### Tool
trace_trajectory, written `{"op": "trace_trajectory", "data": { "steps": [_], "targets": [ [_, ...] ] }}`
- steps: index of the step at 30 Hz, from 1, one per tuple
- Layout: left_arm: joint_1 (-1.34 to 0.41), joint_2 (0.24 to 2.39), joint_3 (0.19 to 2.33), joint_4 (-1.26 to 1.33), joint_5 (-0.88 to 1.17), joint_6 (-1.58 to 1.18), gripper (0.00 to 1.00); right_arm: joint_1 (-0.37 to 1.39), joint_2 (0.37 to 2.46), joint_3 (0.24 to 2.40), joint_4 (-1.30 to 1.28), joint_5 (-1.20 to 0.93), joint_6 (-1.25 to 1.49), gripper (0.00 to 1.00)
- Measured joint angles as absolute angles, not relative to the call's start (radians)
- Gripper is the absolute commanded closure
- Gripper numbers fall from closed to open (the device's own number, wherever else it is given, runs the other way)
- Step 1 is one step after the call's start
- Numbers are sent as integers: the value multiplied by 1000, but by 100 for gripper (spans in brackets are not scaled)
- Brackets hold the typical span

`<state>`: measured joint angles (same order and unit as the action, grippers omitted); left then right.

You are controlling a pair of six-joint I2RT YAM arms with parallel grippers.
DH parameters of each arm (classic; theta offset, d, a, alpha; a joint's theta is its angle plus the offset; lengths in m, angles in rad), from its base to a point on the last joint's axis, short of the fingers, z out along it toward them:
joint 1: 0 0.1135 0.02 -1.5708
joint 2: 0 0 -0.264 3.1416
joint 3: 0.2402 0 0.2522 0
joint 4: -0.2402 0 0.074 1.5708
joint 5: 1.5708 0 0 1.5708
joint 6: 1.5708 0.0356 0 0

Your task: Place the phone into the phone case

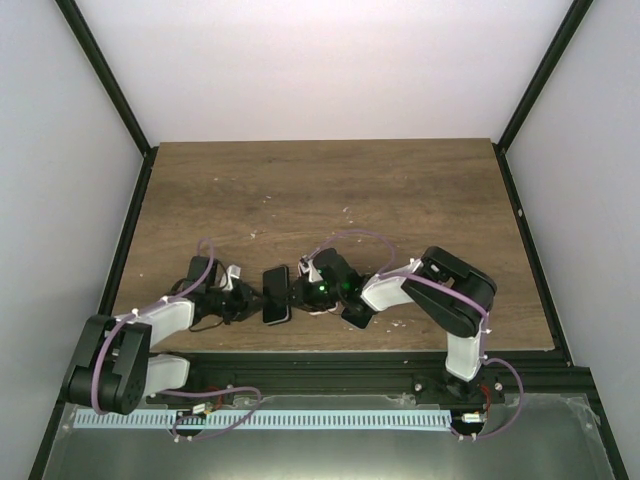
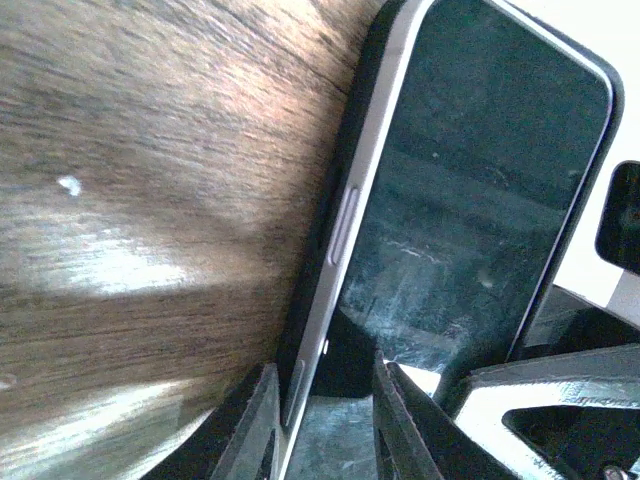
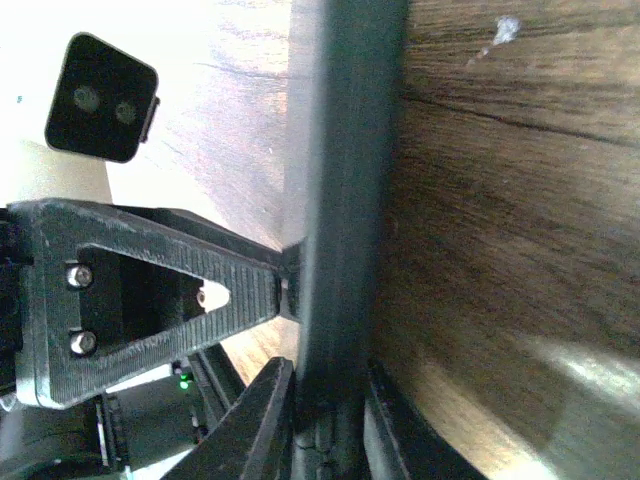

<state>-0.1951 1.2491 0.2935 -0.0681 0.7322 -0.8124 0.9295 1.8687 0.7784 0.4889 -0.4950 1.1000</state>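
Near edge of table: left gripper (image 2: 322, 425) is opening slightly, its fingers (image 2: 250, 425) astride the long silver side of the phone (image 2: 470, 200). The phone lies screen-up between the two claws, low centre of the wooden table (image 1: 330, 190). A black phone case (image 2: 372, 70) rim runs along that silver side; cannot tell how fully seated. Right gripper (image 3: 318, 425) is clamped narrow on the opposite dark edge, apparently the case wall.

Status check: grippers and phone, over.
Left gripper opening around phone edge. Right gripper clamped on case side. Phone looks partly in case, silver edge showing. No obstruction seen.
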Motion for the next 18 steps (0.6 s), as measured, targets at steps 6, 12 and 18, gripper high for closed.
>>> {"op": "trace_trajectory", "data": {
  "steps": [6,12,18],
  "targets": [
    [-197,1205,312,-139,748,-815,52,938,1842,790,452,-496,1093,93],
    [-183,1115,389,-223,765,-820,29,931,1759,761,430,-497,1089,94],
    [-170,986,496,-321,774,-799,15,908,1579,730,379,-501,1054,94]
  ]
}}
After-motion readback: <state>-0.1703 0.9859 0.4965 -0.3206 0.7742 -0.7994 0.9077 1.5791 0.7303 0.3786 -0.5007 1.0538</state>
